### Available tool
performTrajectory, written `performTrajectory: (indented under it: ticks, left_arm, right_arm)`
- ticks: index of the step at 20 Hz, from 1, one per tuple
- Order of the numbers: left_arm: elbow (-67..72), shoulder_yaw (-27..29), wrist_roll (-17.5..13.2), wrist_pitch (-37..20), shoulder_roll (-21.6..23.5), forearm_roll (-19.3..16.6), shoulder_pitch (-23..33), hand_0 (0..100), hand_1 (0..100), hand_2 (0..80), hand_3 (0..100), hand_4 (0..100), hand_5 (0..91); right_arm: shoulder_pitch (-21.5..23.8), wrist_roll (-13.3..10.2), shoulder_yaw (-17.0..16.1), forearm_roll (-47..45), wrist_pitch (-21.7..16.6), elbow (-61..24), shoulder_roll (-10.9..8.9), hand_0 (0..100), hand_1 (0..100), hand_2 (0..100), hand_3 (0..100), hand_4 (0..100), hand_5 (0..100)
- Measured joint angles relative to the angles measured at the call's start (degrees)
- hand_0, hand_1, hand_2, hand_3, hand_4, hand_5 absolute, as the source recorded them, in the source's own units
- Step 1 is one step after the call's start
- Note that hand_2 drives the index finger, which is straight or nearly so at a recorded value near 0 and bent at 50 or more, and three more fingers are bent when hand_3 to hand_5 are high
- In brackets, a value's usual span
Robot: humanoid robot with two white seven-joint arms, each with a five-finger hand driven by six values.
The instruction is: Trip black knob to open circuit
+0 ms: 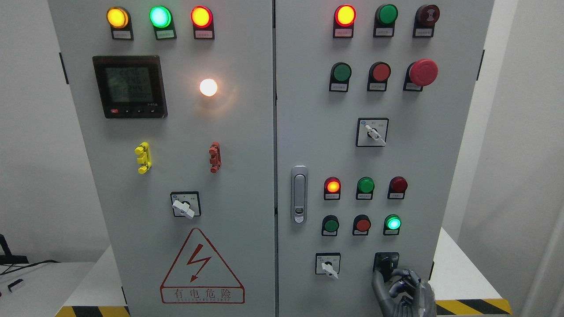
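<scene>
black knob (pixel 386 264): sits in the lower right of the frame, bottom row of the right cabinet door, just right of the white-handled selector switch (pixel 328 265). dark square plate, and the handle looks like it runs roughly up-down, maybe a touch tilted, hard to be sure since it's black on black.

right hand (pixel 403 290): comes up from the bottom edge right of the middle, parked right below the knob and slightly to its right. fingers (pixel 380 281) are curled, tips up against the bottom of the knob. looks like a pinch forming, but i can't tell if it's a real grip yet or just touching.

left hand: not showing anywhere.

the relation that matters: knob is straight up and a hair left of the hand, so this is purely the right hand's job. my guess is the next bit is a wrist twist around the knob's axis, which points out of the panel toward the camera.

watch out for: fingers slipping off that small handle.
</scene>
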Motion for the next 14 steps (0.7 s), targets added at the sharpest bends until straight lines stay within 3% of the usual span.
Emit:
performTrajectory:
  ticks: [14]
  left_arm:
    - [-0.01,0.00,0.00,0.00,0.00,0.00,0.00,12,39,0.0,0,0,0.0]
  right_arm:
    - [0.01,-0.09,-0.29,0.06,0.00,-0.03,-0.14,30,69,52,85,82,96]
